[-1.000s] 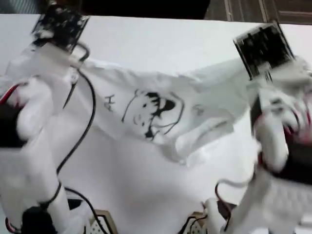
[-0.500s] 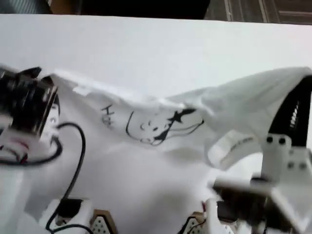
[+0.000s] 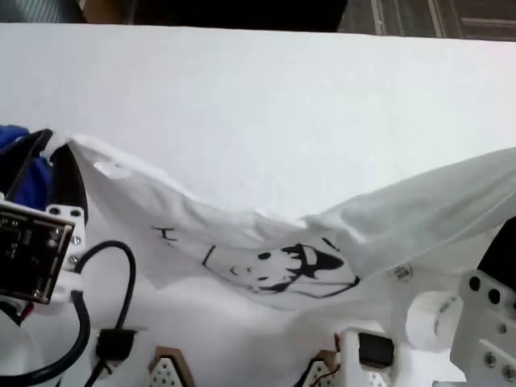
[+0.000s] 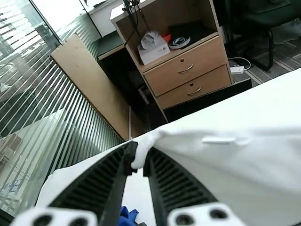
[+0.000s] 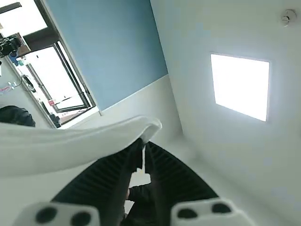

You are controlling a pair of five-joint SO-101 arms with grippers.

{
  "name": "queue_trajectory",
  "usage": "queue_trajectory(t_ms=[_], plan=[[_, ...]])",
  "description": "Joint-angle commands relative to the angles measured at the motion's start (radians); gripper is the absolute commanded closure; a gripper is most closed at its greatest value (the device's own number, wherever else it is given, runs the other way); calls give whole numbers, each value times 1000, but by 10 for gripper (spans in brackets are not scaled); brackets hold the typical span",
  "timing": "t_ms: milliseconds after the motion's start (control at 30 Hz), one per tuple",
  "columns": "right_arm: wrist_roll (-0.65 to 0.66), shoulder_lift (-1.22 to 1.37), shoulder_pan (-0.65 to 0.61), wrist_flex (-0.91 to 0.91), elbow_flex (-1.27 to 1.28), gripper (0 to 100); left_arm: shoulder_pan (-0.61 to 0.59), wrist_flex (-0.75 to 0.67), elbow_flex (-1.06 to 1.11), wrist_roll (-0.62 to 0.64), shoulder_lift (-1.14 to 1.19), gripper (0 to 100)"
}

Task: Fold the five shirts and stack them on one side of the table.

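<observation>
Shirt [image 3: 266, 234], white with a black cartoon print [image 3: 282, 270], hung stretched from left to right above the near part of the white table [image 3: 258, 89], seen from the high camera. The left gripper [image 3: 53, 149] held one corner at the left edge, its dark jaws clamped on the cloth, while the other end rose toward the right arm [image 3: 488, 322] at the near right. The cloth sagged in the middle, with the print facing the near side.

From the left wrist camera, the jaws stood pressed together on a small bunched tip of the white fabric, a wooden drawer cabinet [image 4: 188, 66] in the room beyond the table.

From the right wrist camera, the right gripper [image 5: 143, 141] pointed upward toward a ceiling light panel [image 5: 240, 84], its jaws clamped on a rolled edge of the shirt.

The step appeared to be spreading the garment before the first fold. Doing it well would likely mean holding both pinches firm, drawing the arms apart to take out the sag, then lowering both ends level so the shirt lands flat. The left hold looked thin and could slip under a jerk.
</observation>
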Motion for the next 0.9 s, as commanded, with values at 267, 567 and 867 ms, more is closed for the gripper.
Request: queue_trajectory(t_ms=[267,567,867], plan=[[14,-5,-2,-27,34,978,-8,-78,44,-9,-8,976],[78,-58,-5,-30,-78,978,-9,5,-102,-9,-86,976],[112,-51,-5,-128,-87,978,-9,28,-21,-9,-126,976]])
